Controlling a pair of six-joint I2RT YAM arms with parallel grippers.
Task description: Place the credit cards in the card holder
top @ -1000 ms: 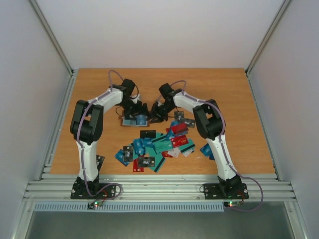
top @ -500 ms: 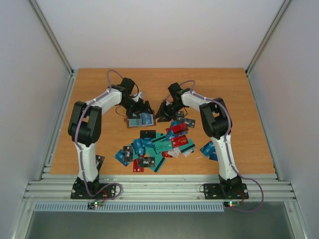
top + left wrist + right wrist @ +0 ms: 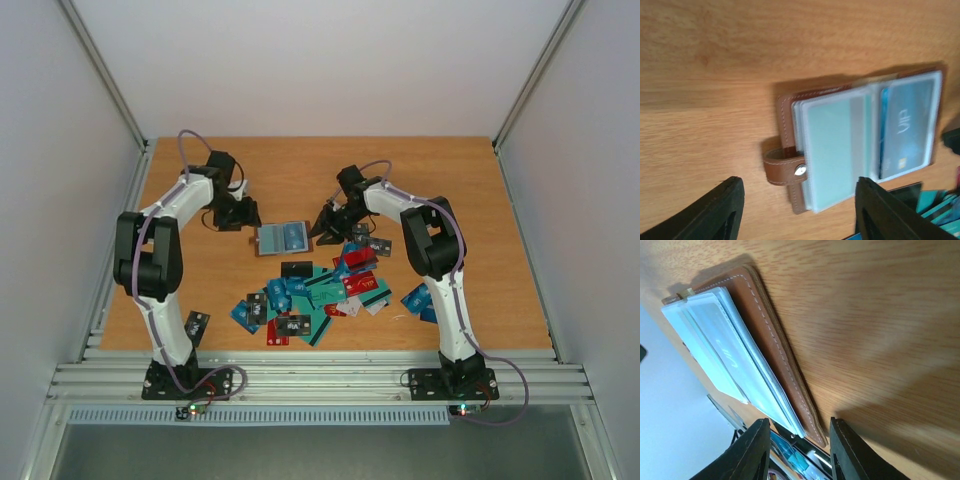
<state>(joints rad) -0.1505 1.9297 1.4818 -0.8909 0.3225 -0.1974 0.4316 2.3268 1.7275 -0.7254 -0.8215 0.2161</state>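
My left end effector point(image 3: 797, 200) gapes empty, the open card holder point(image 3: 786, 115) just ahead; my right end effector point(image 3: 800, 430) straddles its edge; whether clamped, I cannot tell.

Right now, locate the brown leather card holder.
Top view: the brown leather card holder lies open between the left claw and right claw, just beyond the scattered plastic cards.
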